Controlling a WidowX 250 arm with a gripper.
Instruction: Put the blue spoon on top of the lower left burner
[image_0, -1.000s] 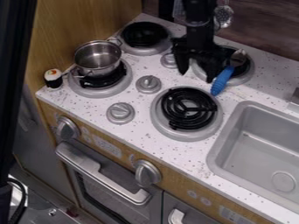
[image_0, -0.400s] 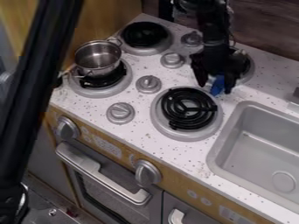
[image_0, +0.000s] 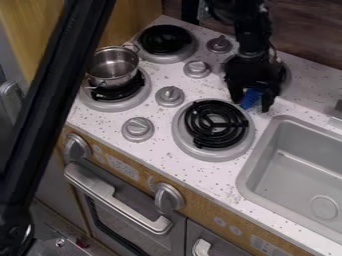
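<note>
Blue spoon (image_0: 250, 99) between the claw's (image_0: 251, 105) parted fingers, handle not clenched.
Visible handle slants down-left toward the front right burner (image_0: 212, 154); closing across it should secure the grip. Target, judged the front left burner (image_0: 112, 105), lies well apart, leftward; the metal pot (image_0: 112, 67) on it obstructs placement.

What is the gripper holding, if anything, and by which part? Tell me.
Nothing, it seems: the gripper stands open around the handle of the blue spoon.
</note>
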